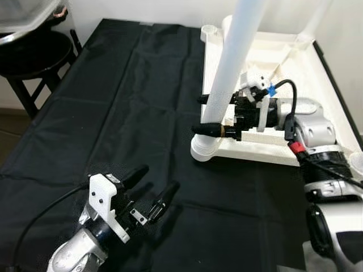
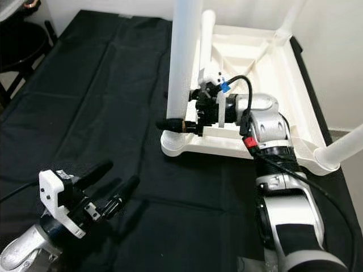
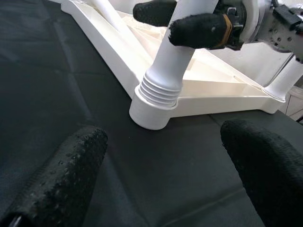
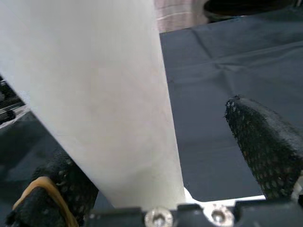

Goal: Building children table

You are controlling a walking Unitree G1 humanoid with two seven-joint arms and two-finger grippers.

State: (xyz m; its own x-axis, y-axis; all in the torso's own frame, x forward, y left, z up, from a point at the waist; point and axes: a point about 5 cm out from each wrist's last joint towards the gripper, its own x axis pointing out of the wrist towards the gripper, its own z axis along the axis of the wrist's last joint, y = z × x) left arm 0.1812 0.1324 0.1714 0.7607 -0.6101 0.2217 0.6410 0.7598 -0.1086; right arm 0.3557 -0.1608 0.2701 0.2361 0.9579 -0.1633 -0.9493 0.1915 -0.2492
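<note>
Upturned white table top (image 1: 258, 144) on black cloth (image 1: 142, 113); white leg (image 1: 232, 62) upright in corner socket, between right gripper (image 1: 205, 114) fingers. Left gripper (image 1: 152, 190) spread, nearer, apart. Stool (image 1: 34, 56) beyond.

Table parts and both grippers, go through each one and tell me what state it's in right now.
Tabletop: upside down on the black cloth.
Near-corner leg: upright, seated in its corner socket.
Right gripper: fingers either side of that leg; the wrist view shows a gap at one finger.
Left gripper: open, empty, above the cloth.
Stool: upright, beside the cloth.
</note>
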